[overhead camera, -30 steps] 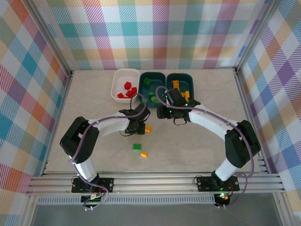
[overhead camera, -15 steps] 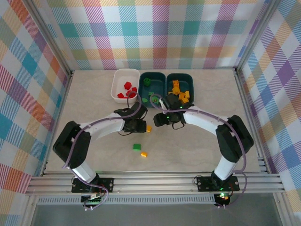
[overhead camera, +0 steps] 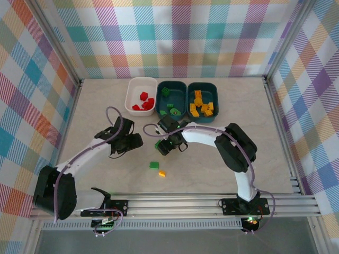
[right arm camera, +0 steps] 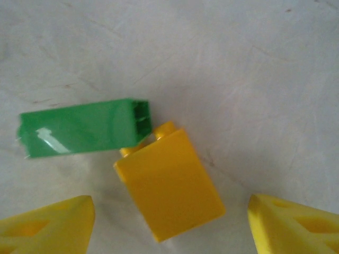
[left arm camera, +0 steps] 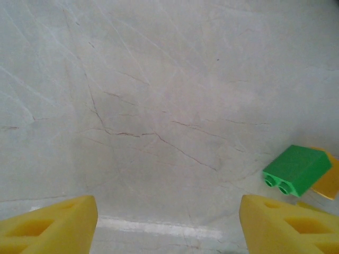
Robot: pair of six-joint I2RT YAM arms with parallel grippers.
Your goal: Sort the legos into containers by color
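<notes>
The white container [overhead camera: 133, 95] holds red legos, the middle teal container [overhead camera: 180, 95] green ones, the right teal container [overhead camera: 212, 95] yellow-orange ones. My right gripper [overhead camera: 164, 146] [right arm camera: 170, 212] is open low over the table. A yellow lego [right arm camera: 168, 183] lies flat between its fingers, touching neither, with a green lego [right arm camera: 79, 128] [overhead camera: 158, 144] against its studded end. My left gripper [overhead camera: 134, 142] [left arm camera: 168, 222] is open over bare table, nothing between its fingers. In the left wrist view a green lego [left arm camera: 294, 169] and an orange one [left arm camera: 328, 182] lie off to the right.
A green lego [overhead camera: 154, 165] and a yellow-orange lego [overhead camera: 162, 173] lie loose nearer the front edge. The three tubs stand side by side at the back of the marble-look table [overhead camera: 238, 148]. Metal rails [overhead camera: 185, 201] run along the near edge.
My right gripper came away from the tubs, nearer and leftward, down over the yellow lego. My left gripper drew back to the left, away from that lego. Both jaws opened wider.
</notes>
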